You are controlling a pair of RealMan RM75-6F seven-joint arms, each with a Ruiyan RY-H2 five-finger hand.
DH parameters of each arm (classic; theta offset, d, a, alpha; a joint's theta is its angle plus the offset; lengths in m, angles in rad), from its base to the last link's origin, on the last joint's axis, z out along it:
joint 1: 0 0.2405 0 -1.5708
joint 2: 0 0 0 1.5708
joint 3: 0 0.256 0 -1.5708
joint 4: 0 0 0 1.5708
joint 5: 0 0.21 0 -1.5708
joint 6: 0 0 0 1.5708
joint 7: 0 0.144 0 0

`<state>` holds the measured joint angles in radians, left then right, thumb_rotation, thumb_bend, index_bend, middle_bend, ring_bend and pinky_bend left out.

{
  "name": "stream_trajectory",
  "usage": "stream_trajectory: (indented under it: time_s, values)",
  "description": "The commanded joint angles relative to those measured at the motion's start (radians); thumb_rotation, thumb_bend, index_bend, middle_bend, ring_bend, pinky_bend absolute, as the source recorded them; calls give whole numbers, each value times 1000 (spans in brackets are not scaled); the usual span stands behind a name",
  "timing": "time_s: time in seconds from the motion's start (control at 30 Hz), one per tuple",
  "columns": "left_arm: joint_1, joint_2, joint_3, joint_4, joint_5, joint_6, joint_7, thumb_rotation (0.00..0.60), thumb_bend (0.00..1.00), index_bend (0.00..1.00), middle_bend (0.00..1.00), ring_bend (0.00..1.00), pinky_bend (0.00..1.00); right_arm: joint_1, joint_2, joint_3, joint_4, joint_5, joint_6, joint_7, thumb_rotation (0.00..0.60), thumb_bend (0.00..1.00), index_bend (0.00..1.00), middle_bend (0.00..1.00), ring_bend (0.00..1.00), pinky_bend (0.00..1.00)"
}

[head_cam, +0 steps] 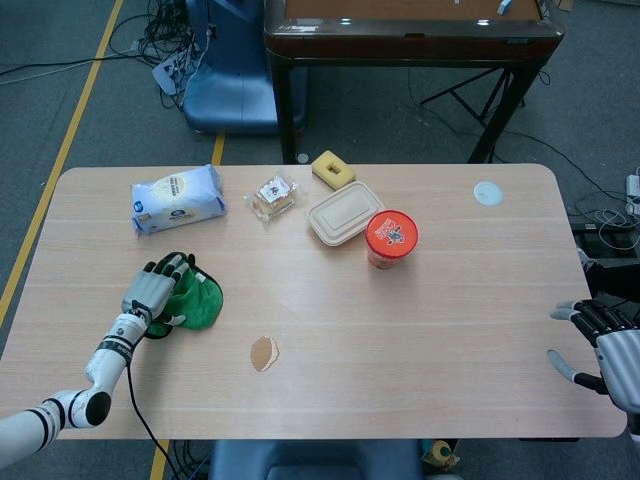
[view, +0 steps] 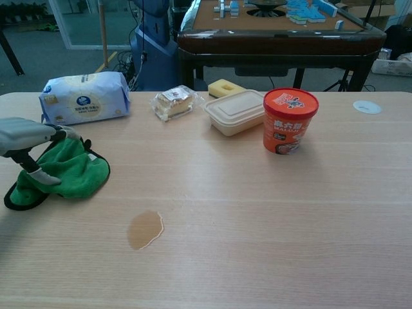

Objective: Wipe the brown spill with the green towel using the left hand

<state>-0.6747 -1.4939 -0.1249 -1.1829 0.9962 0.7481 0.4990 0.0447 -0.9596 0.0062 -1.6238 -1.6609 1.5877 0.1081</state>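
Now the left hand (head_cam: 152, 293) rests on the green towel (head_cam: 196, 303) at the desk's (head_cam: 450, 300) left side, fingers spread over the cloth, not clearly gripping it; the brown spill (head_cam: 263, 352) lies apart, toward the near edge; the right hand (head_cam: 606, 338) hovers empty with fingers spread at the far right.

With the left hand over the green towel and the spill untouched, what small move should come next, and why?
Probably close the left hand to grip the green towel. The hand lies over the towel's left part with its fingers spread and no clear hold on it. The brown spill sits apart from the towel, nearer the front edge and to its right, so the towel must be held before it is dragged there.
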Motion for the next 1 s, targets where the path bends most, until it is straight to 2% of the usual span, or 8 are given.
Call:
stream_trajectory:
  time_s: [0.03,0.27,0.37,0.53,0.63,0.83,1.0]
  values:
    - [-12,-19,6,29,-16,-7,4,600,135,15,0,0,115,-1,-1,0,3,2,0,2,600,330,342,322,250,317]
    - [-31,-58,26,99,7,-21,-14,600,135,72,0,29,186,-1,-3,2,9,8,-6,7,600,329,342,322,250,317]
    - [-33,-76,36,125,33,-19,-34,600,135,141,18,110,273,-1,-4,2,9,9,-7,7,600,329,342,323,250,317]
    - [-34,-103,56,168,93,-25,-90,600,135,286,163,254,450,-1,-3,3,8,11,-11,7,600,329,343,322,250,317]
    - [-31,-117,61,184,132,-13,-135,600,135,342,240,310,519,-2,-5,2,7,9,-9,6,600,329,342,322,250,317]
    - [-24,-129,81,213,225,24,-221,600,137,502,466,497,737,-5,-4,1,6,11,-9,5,600,329,343,322,250,317]
    - [-14,-119,100,201,313,81,-304,600,137,596,584,595,849,-4,-5,1,4,8,-12,3,600,329,343,322,250,317]
